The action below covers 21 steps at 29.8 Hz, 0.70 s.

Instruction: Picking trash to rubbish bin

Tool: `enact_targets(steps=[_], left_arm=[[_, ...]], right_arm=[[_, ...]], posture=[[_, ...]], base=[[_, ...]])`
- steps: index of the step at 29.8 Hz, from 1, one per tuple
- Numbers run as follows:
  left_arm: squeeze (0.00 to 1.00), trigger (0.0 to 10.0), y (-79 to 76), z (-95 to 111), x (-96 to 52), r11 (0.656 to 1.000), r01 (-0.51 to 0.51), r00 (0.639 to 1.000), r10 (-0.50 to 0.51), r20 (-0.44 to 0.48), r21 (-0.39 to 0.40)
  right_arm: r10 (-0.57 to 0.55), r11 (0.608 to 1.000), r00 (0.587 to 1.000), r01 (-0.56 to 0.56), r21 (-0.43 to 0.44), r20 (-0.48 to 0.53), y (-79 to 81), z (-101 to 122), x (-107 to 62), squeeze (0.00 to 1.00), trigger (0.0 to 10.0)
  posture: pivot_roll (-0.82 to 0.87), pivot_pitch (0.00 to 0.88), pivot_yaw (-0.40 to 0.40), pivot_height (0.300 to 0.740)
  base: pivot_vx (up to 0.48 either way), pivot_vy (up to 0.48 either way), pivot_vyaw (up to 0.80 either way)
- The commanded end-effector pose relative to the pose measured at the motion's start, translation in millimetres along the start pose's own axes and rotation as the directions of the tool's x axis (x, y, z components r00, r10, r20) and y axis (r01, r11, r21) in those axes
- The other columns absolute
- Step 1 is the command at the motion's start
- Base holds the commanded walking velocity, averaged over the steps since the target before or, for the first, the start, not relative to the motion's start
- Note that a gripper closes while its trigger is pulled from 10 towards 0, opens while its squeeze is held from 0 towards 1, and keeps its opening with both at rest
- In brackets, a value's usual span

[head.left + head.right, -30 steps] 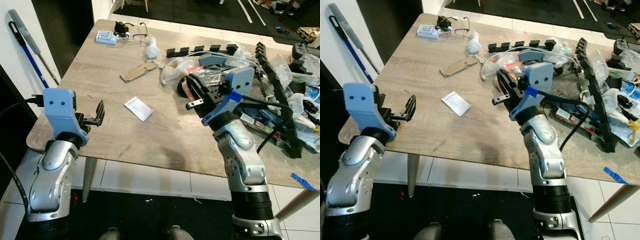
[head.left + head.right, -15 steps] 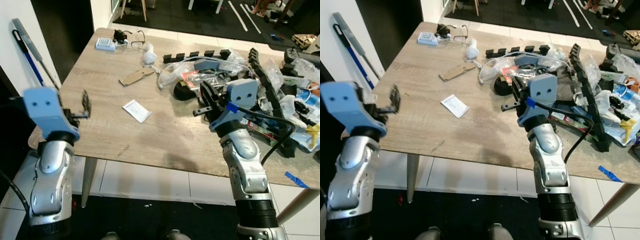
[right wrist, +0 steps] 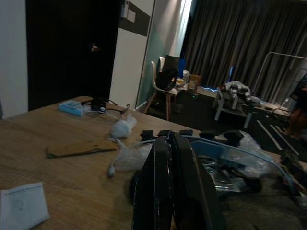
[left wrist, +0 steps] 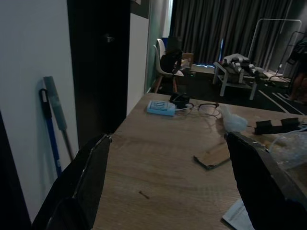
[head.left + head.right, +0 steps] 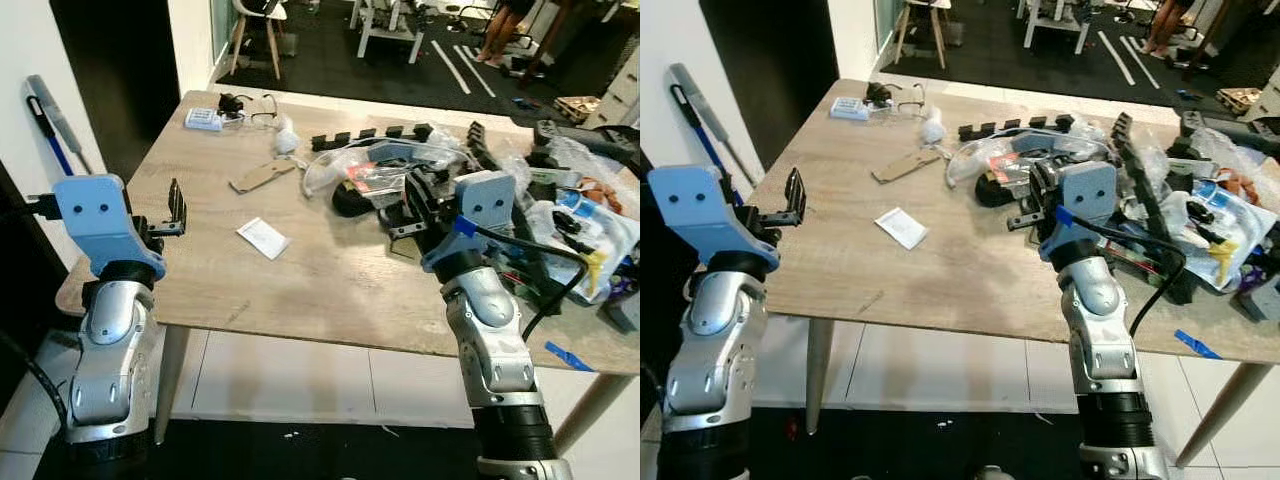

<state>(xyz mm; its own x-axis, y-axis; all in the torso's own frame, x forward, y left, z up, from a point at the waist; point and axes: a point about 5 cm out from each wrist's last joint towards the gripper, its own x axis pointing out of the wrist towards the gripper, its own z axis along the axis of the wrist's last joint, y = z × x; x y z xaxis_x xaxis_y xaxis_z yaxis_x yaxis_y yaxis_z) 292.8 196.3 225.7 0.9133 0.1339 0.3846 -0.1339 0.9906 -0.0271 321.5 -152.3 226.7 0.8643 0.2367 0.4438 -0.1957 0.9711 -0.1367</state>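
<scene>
Cluttered table [image 5: 330, 290]; you've bagged nothing; wrapper [image 5: 262, 238] at 11 o'clock; left gripper [image 5: 176, 208] spread, right gripper [image 5: 412, 208] clenched empty.

Light wooden table [image 5: 330, 280] on slanted pale legs [image 5: 818, 370], over white floor tiles [image 5: 300, 365] with dark grout. Nearer the camera, a band of dark floor [image 5: 920, 440]. On the left, a white wall [image 5: 25, 50] with a blue-handled mop [image 5: 50, 125] leaning on it, next to a dark doorway [image 5: 120, 70]. Beyond the table's far end, dark flooring [image 5: 330, 60] marked with white lines [image 5: 455, 75], a wooden-legged chair [image 5: 255, 25] and a white-framed stand [image 5: 385, 15]. Farther back, seen from the wrist, dark floor-length curtains [image 4: 225, 28] across the rear wall and a pale wall panel [image 3: 129, 52] catching soft light. Dim room overall, brightest on the tabletop.
</scene>
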Motion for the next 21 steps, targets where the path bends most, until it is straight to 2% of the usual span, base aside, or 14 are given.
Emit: enact_targets(steps=[1, 10, 21], left_arm=[[0.00, 10.0, -1.8, -3, -1.4, 1.000, 0.006, 1.000, -0.006, -0.014, 0.009], [0.00, 10.0, -11.8, -12, -5.8, 0.998, 0.068, 0.995, -0.066, -0.075, 0.019], [0.00, 10.0, -11.9, -12, -6.4, 0.996, 0.082, 0.994, -0.080, -0.079, 0.027]], right_arm=[[-0.002, 1.000, 1.000, 0.002, 0.001, -0.022, -2.5, -7, -2.7, 0.00, 10.0], [-0.020, 0.999, 0.998, 0.023, 0.047, -0.065, -2.2, -17, -9.4, 0.00, 10.0], [-0.023, 0.999, 0.997, 0.026, 0.041, -0.077, 0.7, -19, -14.2, 0.00, 10.0]], posture=[[0.01, 0.071, -0.077, 0.740], [0.02, 0.104, -0.069, 0.740], [0.01, 0.124, -0.045, 0.740]], base=[[0.000, 0.000, 0.00], [0.000, 0.000, 0.00], [0.000, 0.000, 0.00]])
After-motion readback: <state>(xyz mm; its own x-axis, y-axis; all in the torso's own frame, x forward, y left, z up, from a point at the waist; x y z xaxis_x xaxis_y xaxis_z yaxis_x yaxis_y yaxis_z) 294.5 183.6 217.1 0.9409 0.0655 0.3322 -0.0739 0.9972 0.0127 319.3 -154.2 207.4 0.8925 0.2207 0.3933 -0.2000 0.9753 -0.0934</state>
